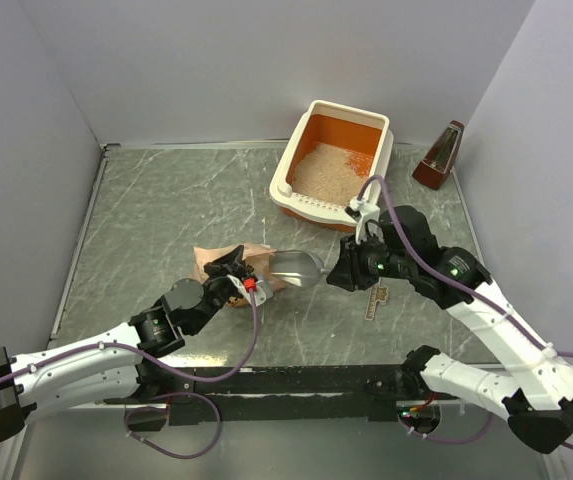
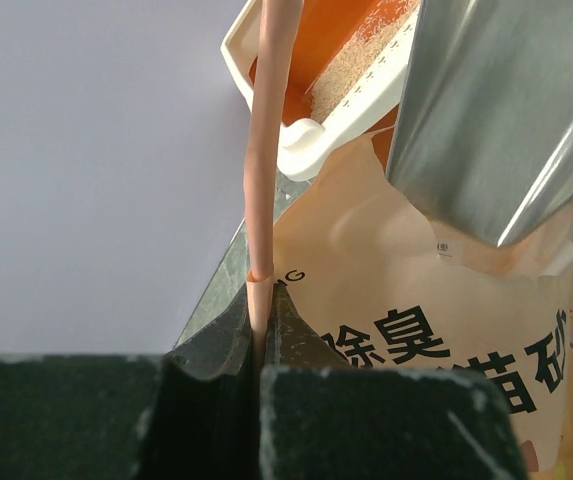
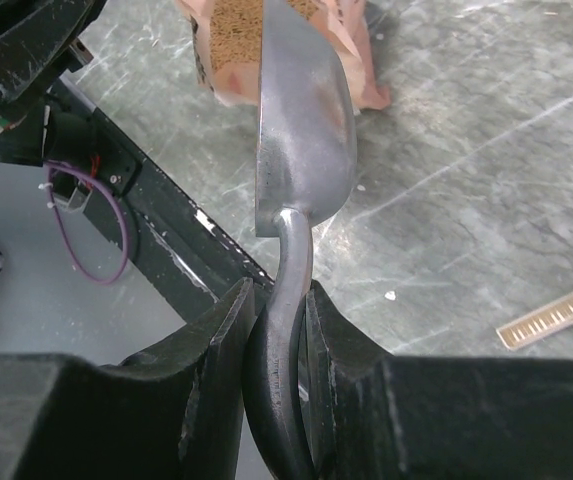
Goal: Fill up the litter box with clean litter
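Observation:
The litter box [image 1: 378,124], cream-white with an orange inside, stands at the back right and holds pale beige clean litter [image 1: 326,172]; its corner shows in the left wrist view [image 2: 301,140]. My left gripper [image 1: 234,272] is shut on the edge of the peach-pink litter bag [image 2: 259,200], which lies on the table [image 1: 224,256]. My right gripper [image 1: 344,268] is shut on the handle of the grey metal scoop [image 3: 296,270], whose bowl [image 1: 299,268] sits at the bag's open mouth. Litter shows inside the bag [image 3: 238,30].
A dark red metronome [image 1: 440,156] stands at the back right by the wall. A small wooden ruler-like piece [image 1: 374,302] lies on the table in front of the right gripper. Grey walls enclose three sides. A black rail [image 1: 296,380] runs along the near edge.

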Controlling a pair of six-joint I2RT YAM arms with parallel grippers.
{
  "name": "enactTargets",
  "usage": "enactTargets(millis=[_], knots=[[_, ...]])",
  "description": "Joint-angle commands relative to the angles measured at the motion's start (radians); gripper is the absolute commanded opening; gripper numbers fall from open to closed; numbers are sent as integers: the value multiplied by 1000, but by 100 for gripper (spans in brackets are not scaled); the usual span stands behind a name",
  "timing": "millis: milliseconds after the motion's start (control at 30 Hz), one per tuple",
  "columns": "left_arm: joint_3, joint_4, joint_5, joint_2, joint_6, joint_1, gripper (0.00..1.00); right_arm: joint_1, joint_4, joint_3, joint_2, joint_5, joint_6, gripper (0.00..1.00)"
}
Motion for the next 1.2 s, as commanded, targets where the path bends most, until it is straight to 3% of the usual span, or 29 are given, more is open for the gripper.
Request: enactTargets(millis=[0, 667, 833, 1167], knots=[[19, 72, 1, -3, 6, -11, 1, 20, 108, -8, 36, -33, 17, 0], [25, 64, 15, -8, -2, -12, 1, 126, 123, 179, 451, -52, 4, 0], [25, 64, 13, -6, 0, -12, 1, 139, -59, 342, 594, 103, -27, 0], [27, 61, 29, -40, -5, -14, 1, 221, -254, 531, 749, 321, -72, 0]])
